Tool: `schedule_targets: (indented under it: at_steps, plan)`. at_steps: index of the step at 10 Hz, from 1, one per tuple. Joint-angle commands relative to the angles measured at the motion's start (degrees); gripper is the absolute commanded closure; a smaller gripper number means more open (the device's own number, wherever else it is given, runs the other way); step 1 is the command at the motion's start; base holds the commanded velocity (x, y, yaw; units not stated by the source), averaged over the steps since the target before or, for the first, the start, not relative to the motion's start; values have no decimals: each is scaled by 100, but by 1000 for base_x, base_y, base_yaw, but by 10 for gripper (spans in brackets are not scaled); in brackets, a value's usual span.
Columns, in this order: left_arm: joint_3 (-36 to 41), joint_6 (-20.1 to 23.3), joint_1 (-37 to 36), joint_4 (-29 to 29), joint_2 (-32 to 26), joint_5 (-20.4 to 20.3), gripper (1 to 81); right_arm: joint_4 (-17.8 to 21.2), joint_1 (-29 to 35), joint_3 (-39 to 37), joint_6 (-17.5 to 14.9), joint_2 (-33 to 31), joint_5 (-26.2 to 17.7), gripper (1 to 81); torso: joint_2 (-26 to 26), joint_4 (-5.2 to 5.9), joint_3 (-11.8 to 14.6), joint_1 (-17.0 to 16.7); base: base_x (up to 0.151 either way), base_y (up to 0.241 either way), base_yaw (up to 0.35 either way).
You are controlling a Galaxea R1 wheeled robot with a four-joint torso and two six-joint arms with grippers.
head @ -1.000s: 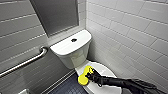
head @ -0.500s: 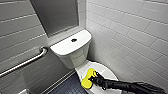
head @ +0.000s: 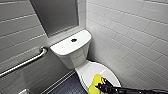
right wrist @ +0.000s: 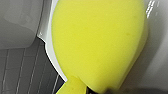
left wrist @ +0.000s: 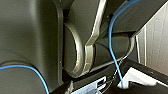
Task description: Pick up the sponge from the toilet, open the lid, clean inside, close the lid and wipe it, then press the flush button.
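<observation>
Bathroom w/ pale tiled walls (head: 130, 37) & dark tiled floor (head: 70, 87). Low in head view: black right gripper (head: 102, 86), at end of black arm (head: 140, 90) coming in from the right. Closed tight on the sponge (head: 96, 83), bright yellow, poking out past the tip. Sponge pressed flat on the lid (head: 100, 71), near the front, by the edge next to the floor. In rt wrist view: sponge (right wrist: 100, 42) big & close, hanging a bit over the white lid edge, floor tiles under it. Lid down, shut, white & shiny. Behind it, rest of the toilet (head: 75, 58) w/ boxy tank (head: 67, 48) up against the wall. On tank top: the flush button (head: 73, 40), small, round, dark, well apart from the gripper. Metal grab bar (head: 25, 63) on wall to the left. Grey panel (head: 57, 17) above the tank.
</observation>
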Motion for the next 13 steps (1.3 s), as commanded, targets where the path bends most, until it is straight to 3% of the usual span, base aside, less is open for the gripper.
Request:
schedule_targets:
  at_steps: [1,11,13]
  plan:
    - [169,10,186,50,-13,250,10,-200,86,380,45,-423,-106,811,0,0,0,0,0,0,0]
    - [275,10,177,77,-31,250,10,-200,-1117,1100,106,-2656,-721,811,-2,0,0,0,0,0,0]
    - [381,2,151,68,-198,242,10,-174,-1697,811,106,-2963,-1230,811,-2,0,0,0,0,0,0]
